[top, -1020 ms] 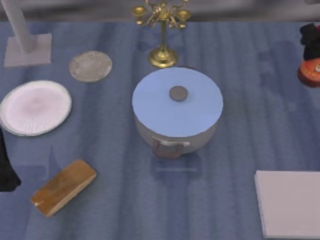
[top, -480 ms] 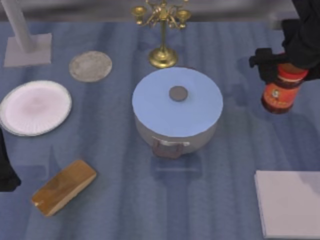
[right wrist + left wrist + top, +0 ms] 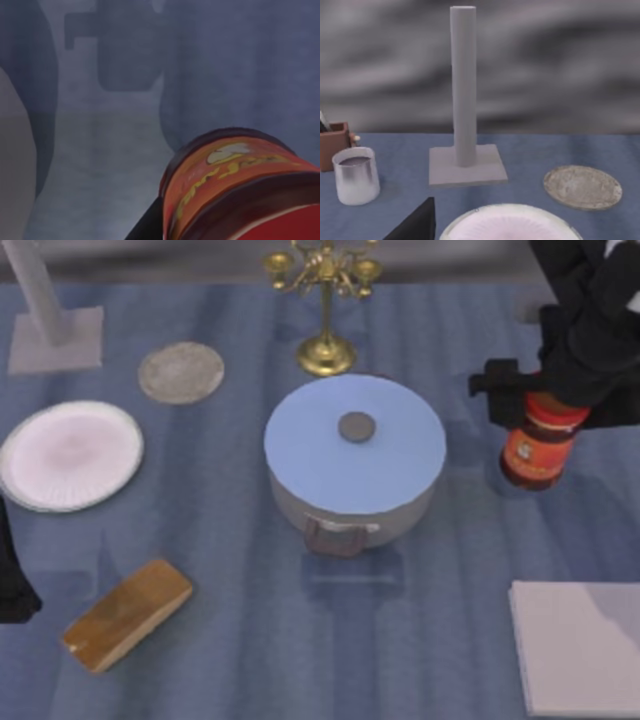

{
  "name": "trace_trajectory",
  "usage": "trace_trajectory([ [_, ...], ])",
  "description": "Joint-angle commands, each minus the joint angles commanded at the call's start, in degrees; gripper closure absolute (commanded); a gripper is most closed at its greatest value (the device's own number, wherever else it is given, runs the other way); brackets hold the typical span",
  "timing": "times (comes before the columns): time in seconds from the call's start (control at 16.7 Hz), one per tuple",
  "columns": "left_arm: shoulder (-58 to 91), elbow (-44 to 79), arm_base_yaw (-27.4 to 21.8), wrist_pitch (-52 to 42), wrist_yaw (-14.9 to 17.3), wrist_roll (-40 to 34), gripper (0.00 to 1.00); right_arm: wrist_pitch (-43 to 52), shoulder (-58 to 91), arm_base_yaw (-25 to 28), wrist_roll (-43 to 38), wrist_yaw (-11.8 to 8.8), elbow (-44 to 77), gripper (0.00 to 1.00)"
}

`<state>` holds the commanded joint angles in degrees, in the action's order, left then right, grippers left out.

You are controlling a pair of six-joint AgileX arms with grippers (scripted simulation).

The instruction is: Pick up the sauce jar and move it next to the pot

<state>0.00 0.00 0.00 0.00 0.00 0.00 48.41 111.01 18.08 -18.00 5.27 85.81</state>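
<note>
The sauce jar [image 3: 538, 445], dark red with a red-orange lid and an orange label, hangs a little above the table to the right of the pot, with a gap between them. My right gripper [image 3: 545, 405] is shut on it near the lid. The right wrist view shows the jar's label [image 3: 235, 180] close up over the blue cloth. The pot [image 3: 355, 455] is grey-white with a light-blue lid and a dark knob, and it stands at the table's middle. My left gripper [image 3: 12, 585] is parked at the left edge.
A gold candelabra [image 3: 325, 300] stands behind the pot. At the left are a white plate [image 3: 70, 455], a grey disc [image 3: 181, 372], a grey post on a base [image 3: 55, 335] and a wooden block [image 3: 128, 613]. A white slab [image 3: 580, 645] lies front right.
My right arm has carried the jar leftward from the table's right edge toward the pot. The left arm has not moved.
</note>
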Motion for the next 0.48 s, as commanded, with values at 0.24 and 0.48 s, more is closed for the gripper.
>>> trace_trajectory([
  [0.24,0.0,0.0,0.0,0.0,0.0,0.0,0.0,-2.19,1.3,-0.18,0.13,-0.23,-1.14,1.0],
  [0.48,0.0,0.0,0.0,0.0,0.0,0.0,0.0,-8.7,4.14,-0.29,0.15,-0.05,-4.33,1.0],
])
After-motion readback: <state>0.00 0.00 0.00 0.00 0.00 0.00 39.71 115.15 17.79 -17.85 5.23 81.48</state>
